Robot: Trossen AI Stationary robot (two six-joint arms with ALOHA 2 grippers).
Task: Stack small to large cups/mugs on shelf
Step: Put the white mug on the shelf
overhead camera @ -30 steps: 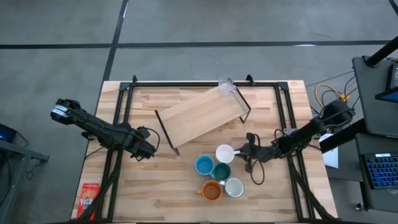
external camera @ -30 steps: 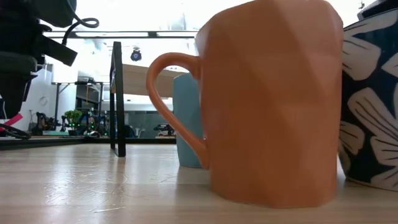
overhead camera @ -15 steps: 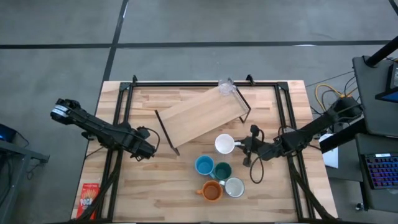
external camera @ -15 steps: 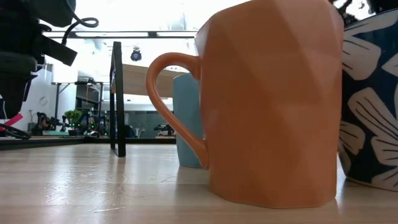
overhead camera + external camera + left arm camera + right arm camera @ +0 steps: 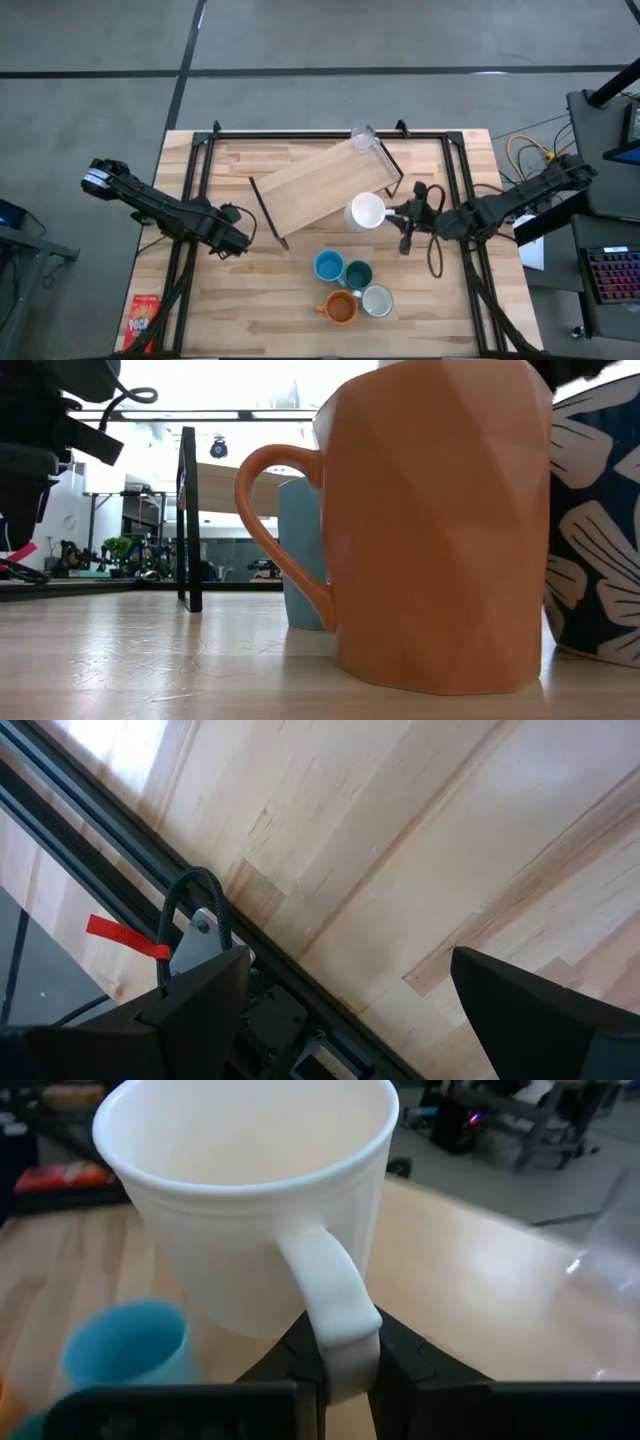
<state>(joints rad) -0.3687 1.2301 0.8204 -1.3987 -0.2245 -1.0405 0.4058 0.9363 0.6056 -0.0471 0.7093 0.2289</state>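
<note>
My right gripper (image 5: 393, 212) is shut on a white mug (image 5: 366, 211), which hangs above the table at the near right edge of the tilted light-wood shelf (image 5: 320, 190). On the table nearer the front stand a light blue mug (image 5: 328, 266), a dark teal mug (image 5: 357, 274), an orange mug (image 5: 341, 307) and a pale grey-white mug (image 5: 377, 300), each on its base. My left gripper (image 5: 233, 241) is open and empty at the table's left, low over the wood. My right gripper pinches the white mug's handle (image 5: 338, 1320) between its two fingers (image 5: 400, 1360), at the handle's lower part. The fingers come level from the table's right side. The mug is upright, mouth up, lifted clear of the table.
A clear glass (image 5: 363, 140) stands at the shelf's far right corner. Black metal rails (image 5: 198, 170) run along the table's left, right and far sides. A red packet (image 5: 145, 318) lies at the near left corner. The low view is filled by the orange mug (image 5: 440, 530).
My right gripper has lifted the white mug from its place beside the other mugs. It has carried the mug up and toward the table's far edge, to the shelf's near right edge. The mug stays upright. The other mugs have not moved.
</note>
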